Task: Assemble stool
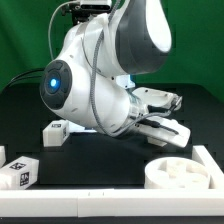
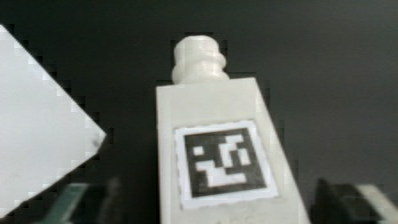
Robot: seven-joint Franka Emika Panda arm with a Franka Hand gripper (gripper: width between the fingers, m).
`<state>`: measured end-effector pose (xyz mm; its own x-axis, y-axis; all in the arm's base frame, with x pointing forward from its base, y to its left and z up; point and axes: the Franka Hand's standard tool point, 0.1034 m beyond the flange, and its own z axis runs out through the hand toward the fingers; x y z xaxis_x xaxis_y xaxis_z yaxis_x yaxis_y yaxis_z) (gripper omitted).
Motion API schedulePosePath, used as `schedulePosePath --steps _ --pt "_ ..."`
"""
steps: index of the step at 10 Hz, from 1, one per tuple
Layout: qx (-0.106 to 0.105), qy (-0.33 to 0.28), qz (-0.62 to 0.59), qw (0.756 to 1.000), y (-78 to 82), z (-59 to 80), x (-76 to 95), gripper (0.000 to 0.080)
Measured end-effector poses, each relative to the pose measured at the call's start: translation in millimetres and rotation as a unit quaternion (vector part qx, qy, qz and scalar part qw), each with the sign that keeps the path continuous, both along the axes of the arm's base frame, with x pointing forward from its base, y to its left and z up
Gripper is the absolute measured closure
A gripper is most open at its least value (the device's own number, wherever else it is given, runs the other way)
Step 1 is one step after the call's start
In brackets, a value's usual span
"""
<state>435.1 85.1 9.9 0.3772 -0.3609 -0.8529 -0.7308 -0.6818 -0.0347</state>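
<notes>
white blocky plastic stool leg (image 2: 215, 130), tag upward, lies on the black table (image 2: 338, 80) between the spread, empty fingers of the gripper (image 2: 214, 208), touching neither; its long axis runs square to their closing line.

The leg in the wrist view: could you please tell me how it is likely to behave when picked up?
The leg looks like rigid moulded plastic, so it probably will not flex. Its flat sides should sit squarely against the fingers, though the smooth surface might slip. Being blocky, it seems unlikely to roll; the thin peg looks weakest.
</notes>
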Motion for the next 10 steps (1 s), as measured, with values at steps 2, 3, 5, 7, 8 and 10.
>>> schedulePosePath --steps 2,3,5,7,8,10 --pt "0.0 0.0 0.0 1.0 0.1 -0.1 -0.2 0.0466" --pt "-0.003 -0.006 0.0 1.0 0.8 1.0 1.8 0.0466" --pt "0.004 -0.021 0.005 1.0 -3.7 32.4 15.1 0.0466" --pt "-0.036 -0.114 0.044 0.992 -15.5 75.4 46.7 0.0466" --pt "-0.054 -0.154 0.05 0.985 -17.0 82.3 55.4 0.0466" --pt "-0.09 -0.194 0.044 0.976 -14.7 78.2 55.0 0.0466"
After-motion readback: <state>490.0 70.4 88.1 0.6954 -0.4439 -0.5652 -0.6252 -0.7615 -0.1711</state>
